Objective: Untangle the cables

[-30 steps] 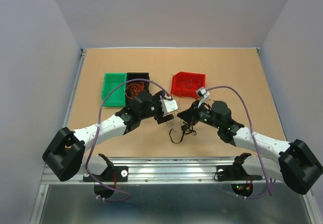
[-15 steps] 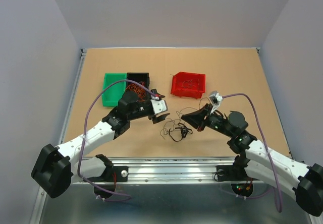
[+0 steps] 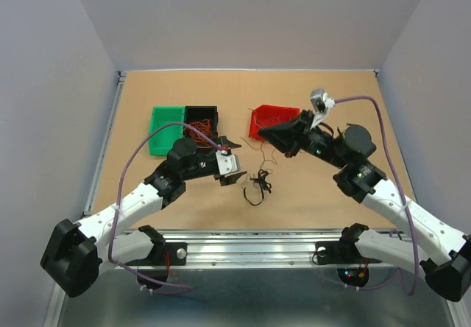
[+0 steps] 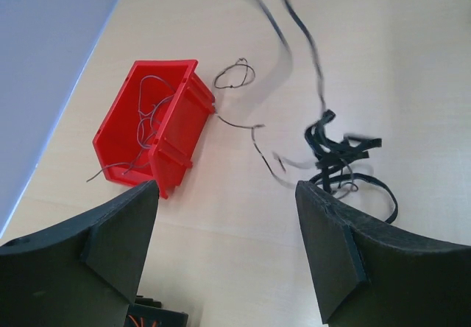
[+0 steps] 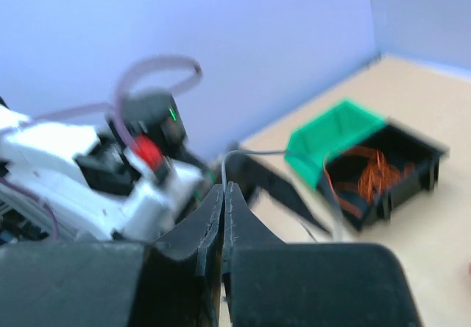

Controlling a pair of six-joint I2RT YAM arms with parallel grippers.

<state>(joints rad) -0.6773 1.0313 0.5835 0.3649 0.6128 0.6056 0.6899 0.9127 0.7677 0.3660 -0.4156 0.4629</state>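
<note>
top external: the cables (image 3: 257, 185) are seen knotted on the bench (image 3: 169, 91), just right of the spread jaws of the nearer left gripper (image 3: 229, 166). the right gripper (image 3: 263, 132), raised behind them, is pinched on a grey strand (image 5: 250, 152).

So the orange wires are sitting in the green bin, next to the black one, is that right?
Not quite. The orange wires lie in the black bin, not in the green bin beside it. The top external view shows this.
</note>
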